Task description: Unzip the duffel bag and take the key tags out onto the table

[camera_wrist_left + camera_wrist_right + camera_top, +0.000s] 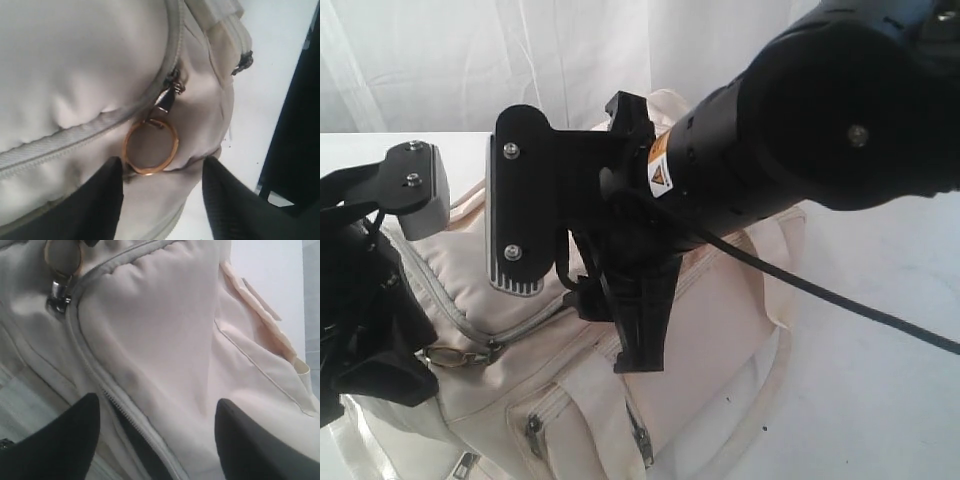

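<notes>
1. The bag [720, 330] lies on the white table [880, 400], filling the lower middle of the exterior view, with its side pockets facing the camera.
2. The left arm [370, 310] hangs over the bag's left end. The right arm [840, 110] reaches in from the upper right across the bag's top.
3. In the left wrist view the left gripper [162, 167] has its fingers [107, 200] spread apart and grasps nothing.
4. A gold ring [150, 147] lies flat on the fabric between those fingertips, nearer one of them. I cannot tell whether it touches that finger.
5. The ring hangs from a metal pull [167, 100] on the main zip [75, 137], which looks closed along the stretch in view.
6. A second pull [242, 61] sits on a pocket zip near the bag's edge, by the bare table.
7. In the right wrist view the right gripper [159, 402] is also released, its fingers [65, 440] wide apart just above the cream cloth and holding nothing.
8. The zip runs under that gripper close to one finger. The same ring and pull show farther along it, well away from the fingertips.
</notes>
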`<state>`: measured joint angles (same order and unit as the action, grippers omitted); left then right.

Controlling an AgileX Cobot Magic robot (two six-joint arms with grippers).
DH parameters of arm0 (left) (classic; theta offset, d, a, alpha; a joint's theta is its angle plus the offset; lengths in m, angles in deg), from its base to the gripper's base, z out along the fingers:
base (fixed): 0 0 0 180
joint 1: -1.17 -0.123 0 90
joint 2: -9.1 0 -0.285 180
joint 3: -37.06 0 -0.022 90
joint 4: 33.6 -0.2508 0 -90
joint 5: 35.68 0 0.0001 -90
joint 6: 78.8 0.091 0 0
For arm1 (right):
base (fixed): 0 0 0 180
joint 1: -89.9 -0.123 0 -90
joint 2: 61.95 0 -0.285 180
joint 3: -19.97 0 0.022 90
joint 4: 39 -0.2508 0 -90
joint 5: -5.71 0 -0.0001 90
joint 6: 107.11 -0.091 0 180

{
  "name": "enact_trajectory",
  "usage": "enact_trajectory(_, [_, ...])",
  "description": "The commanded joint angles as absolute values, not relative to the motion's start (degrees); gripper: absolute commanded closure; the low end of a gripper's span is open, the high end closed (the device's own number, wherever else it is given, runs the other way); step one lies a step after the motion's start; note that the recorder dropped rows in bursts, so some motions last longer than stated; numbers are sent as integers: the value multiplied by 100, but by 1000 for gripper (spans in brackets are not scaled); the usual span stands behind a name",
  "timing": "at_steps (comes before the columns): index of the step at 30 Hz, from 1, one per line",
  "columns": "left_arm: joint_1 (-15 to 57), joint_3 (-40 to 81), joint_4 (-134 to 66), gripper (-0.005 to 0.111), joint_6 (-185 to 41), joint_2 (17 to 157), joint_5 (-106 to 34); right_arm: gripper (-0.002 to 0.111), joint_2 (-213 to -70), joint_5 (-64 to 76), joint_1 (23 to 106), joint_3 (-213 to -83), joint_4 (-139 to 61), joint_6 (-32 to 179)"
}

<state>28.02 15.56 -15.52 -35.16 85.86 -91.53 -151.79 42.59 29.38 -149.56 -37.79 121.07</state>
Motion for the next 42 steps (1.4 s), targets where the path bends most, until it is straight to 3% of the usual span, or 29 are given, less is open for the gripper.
enact_trajectory(1, [2812,1340,-1328,51,-3179,8532,-8826,46,-15217,4300,2940,-14949,-3748,12214])
enact_trajectory(13, [2812,1131,-244,52,-3678,8532,-8377,47,-15729,4118,2927,-14949,-3748,12224])
enact_trajectory(18, [2812,1131,-64,52,-3821,8532,-8386,52,-15814,4040,2927,-14949,-3748,12266])
enact_trajectory(23, [2812,1131,-64,55,-3940,8532,-8386,75,-15836,4029,2927,-14949,-3748,12266])
enact_trajectory(25, [2812,1131,-75,56,-3940,8532,-8386,87,-15836,4040,2927,-14949,-3748,12266])
enact_trajectory(26, [2812,1131,-75,58,-3940,8532,-8406,99,-15836,4061,2927,-14949,-3748,12204])
enact_trajectory(28, [2812,1131,-127,59,-3940,8532,-8415,108,-15786,4103,2927,-14949,-3709,12039])
enact_trajectory(34, [2812,1131,-426,59,-3940,8532,-8469,108,-15318,4136,2927,-14949,-2787,10678])
enact_trajectory(42, [2812,1131,-426,59,-3940,8532,-8132,108,-15056,4183,2927,-14949,-2788,10557])
